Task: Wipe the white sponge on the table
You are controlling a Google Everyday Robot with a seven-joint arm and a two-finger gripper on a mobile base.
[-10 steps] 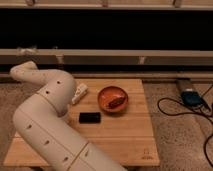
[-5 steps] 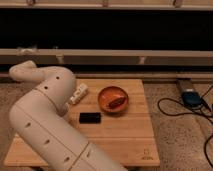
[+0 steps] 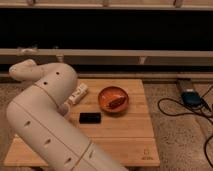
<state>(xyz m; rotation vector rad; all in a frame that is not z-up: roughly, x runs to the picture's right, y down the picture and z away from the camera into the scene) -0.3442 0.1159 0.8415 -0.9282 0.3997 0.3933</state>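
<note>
The table is a low square table with a light bamboo plank top in the middle of the view. My white arm rises from the bottom left and covers the table's left part. My gripper shows as a greyish tip poking out from behind the arm, over the table's left middle. The white sponge lies at the table's back left, just left of the bowl.
An orange bowl holding a brown item stands at the table's back middle. A black rectangular object lies in front of it. A blue device and black cables lie on the floor to the right. A dark wall with a ledge runs behind.
The arm has barely shifted. The bowl and the black object have not moved.
</note>
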